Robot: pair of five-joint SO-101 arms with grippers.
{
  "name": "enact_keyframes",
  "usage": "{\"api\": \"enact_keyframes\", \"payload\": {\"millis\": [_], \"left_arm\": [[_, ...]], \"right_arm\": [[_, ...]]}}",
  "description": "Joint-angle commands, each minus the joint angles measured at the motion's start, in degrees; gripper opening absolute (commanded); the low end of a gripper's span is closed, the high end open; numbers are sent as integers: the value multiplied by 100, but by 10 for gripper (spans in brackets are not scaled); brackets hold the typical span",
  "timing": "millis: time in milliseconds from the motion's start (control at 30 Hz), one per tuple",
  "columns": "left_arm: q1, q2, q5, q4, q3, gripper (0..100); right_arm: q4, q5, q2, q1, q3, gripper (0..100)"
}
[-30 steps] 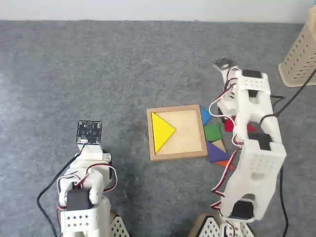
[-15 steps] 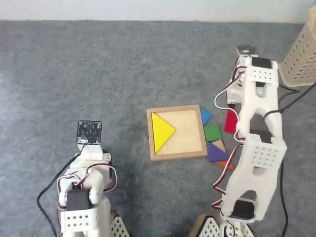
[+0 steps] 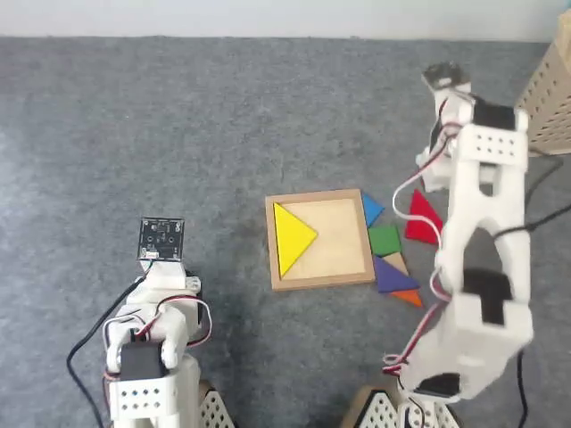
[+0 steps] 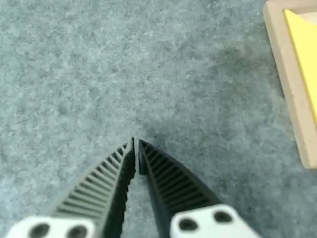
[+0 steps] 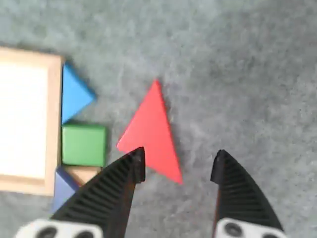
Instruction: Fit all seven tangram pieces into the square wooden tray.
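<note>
Red wooden triangle (image 3: pixel 422 218) flat on the grey carpet (image 3: pixel 178 116), right of the square wooden tray (image 3: pixel 317 194), just clear of the small blue triangle (image 3: pixel 370 209) and green square (image 3: pixel 384 239) crowding the tray's right rim. Probably light, stiff, thin and smooth; liable to squirt out from slanted edges. Best pinched low across its broad middle, not at a tip. Right gripper (image 5: pixel 179 156) poised over it, jaws spread wide, empty. Left gripper (image 4: pixel 136 144) over bare carpet left of the tray, jaws closed on nothing.

Your left arm (image 3: pixel 147 352) and right arm (image 3: pixel 473 214) are white plastic with black servos and looped red, black and white cables. The left claw (image 4: pixel 134 144) and right claw (image 5: pixel 179 154) have black ribbed fingers (image 4: pixel 99 183).
</note>
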Motion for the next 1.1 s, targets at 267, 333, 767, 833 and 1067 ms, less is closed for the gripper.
{"api": "enact_keyframes", "payload": {"millis": [267,333,767,833,1067], "left_arm": [[18,-88,44,9,-66,12],[18,-88,44,9,-66,12],[18,-88,44,9,-66,12],[18,-88,44,9,-66,12],[18,-88,44,9,-66,12]], "right_arm": [[-1437,1240,-1420,-743,2936,393],[-1420,1240,-1367,-804,2936,397],[-2484,1275,-303,-523,2901,372],[-2492,1257,-154,-523,2787,372],[-2457,1248,470,-505,2365,370]]}}
